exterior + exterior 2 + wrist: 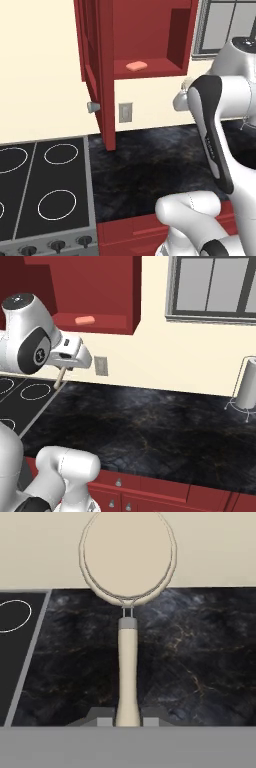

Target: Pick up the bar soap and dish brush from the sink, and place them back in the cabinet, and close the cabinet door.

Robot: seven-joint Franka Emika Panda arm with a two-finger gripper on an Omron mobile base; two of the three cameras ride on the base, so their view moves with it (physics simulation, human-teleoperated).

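A: Where's the bar soap (136, 66)?

B: We see it lying flat on the cabinet (150, 30) shelf, twd the left-front part, nothing else touching it. Same pink block shows in the right base view, on the red shelf above the arm.

A: And the cabinet door (97, 70)?

B: Swung open, edge-on to us in the left base view, grey knob near its lower end, hanging over the stove (42, 185) / counter (150, 426) boundary.

A: Dish brush (127, 587)?

B: In the gripper (127, 719). Hand view: the handle runs up from btw the two finger tips, both pressed against it, so we call it clamped on the brush handle. The round disc head sits at the top of that view, facing the cream wall, above the black marbled counter.

A: Is the brush visible from the base cams?

B: Right base view: a bit of tan handle pokes down-left from under the white hand, just left of the wall outlet (101, 365). Head is hidden by the hand there. Left base view: the head shows just above the white hand.

A: How high is the hand?

B: Below the cabinet's bottom edge, well above the counter, near the wall.

A: Anything else around?

B: Paper towel roll (248, 383) on a wire stand at far right of the counter, window (212, 286) above it. Red drawers w/ small knobs along the counter front.
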